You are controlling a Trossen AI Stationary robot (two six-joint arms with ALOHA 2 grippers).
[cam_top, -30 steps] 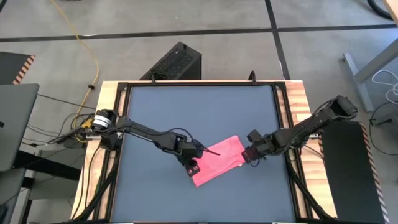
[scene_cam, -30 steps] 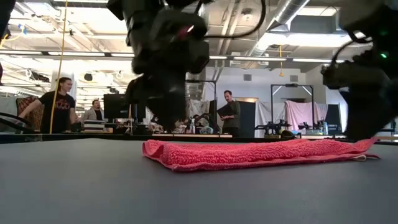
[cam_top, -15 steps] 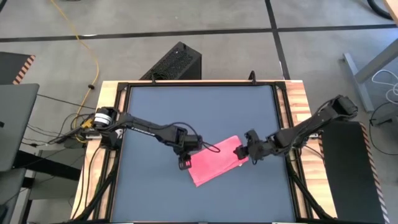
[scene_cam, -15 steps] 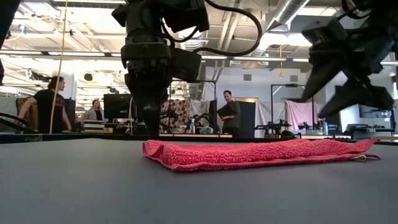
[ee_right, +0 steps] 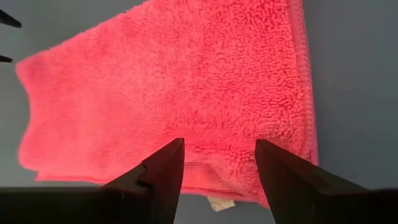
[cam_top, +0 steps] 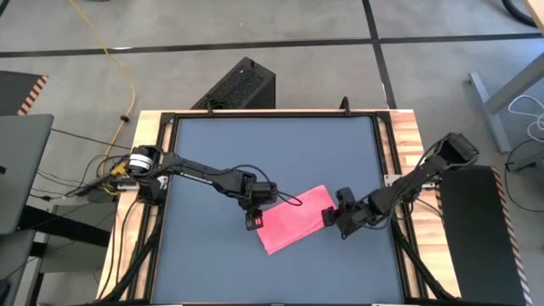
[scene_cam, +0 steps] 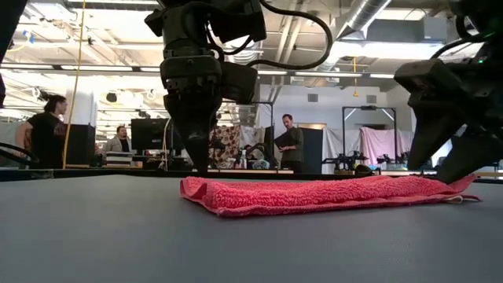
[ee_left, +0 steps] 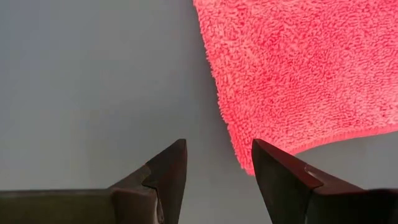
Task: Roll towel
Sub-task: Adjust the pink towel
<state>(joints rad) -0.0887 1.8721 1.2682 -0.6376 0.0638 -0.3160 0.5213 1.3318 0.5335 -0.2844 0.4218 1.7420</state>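
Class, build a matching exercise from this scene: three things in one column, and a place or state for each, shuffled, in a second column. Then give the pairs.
Column one:
1. towel
2. left end effector
3. right end effector

Column two:
A. open, at the towel's right end
B. lying flat on the dark table
C. open, above bare table just off the towel's left end

Pairs: 1-B, 2-C, 3-A

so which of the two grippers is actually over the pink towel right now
The right gripper: its open fingers straddle the hemmed end of the bright pink terry cloth towel. The left gripper is open too, but over bare dark grey tabletop beside the towel's corner.
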